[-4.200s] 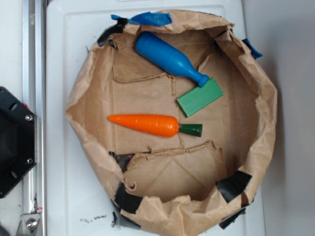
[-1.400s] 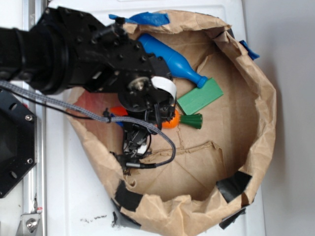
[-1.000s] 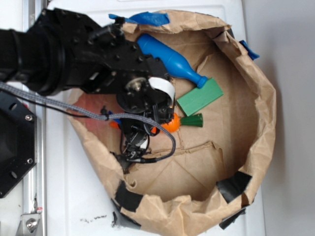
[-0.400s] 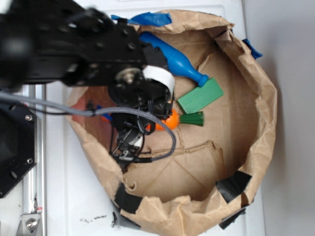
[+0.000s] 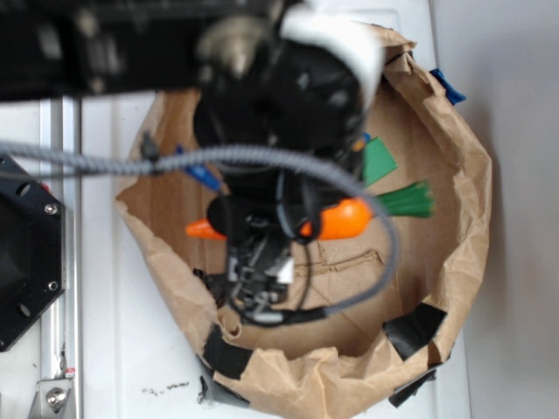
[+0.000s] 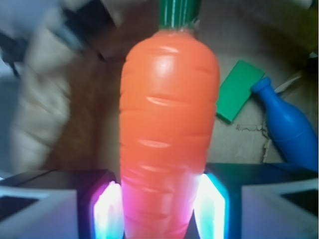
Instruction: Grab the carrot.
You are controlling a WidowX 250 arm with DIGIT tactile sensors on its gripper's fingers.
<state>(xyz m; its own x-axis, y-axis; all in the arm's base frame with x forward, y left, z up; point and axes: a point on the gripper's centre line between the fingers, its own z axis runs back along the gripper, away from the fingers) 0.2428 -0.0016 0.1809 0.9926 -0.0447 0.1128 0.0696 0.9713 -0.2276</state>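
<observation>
The orange carrot (image 6: 167,124) fills the middle of the wrist view, its green stem (image 6: 178,12) pointing up. My gripper (image 6: 158,209) is shut on its lower part, with a glowing pad pressed on each side. In the exterior view the carrot (image 5: 345,218) hangs above the paper-lined basin, with the stem (image 5: 409,201) to the right and the orange tip (image 5: 203,230) poking out left of the black arm. The gripper (image 5: 271,229) itself is mostly hidden under the arm.
A crumpled brown paper wall (image 5: 467,218) rings the basin. The flat green block (image 6: 238,89) and the blue bottle toy (image 6: 288,128) lie on the paper floor to the right in the wrist view. The arm covers the bottle in the exterior view; a corner of the block (image 5: 377,161) shows.
The arm came into the basin, closed on the carrot and has risen towards the camera with it. The carrot is off the paper floor and its stem sits further right.
</observation>
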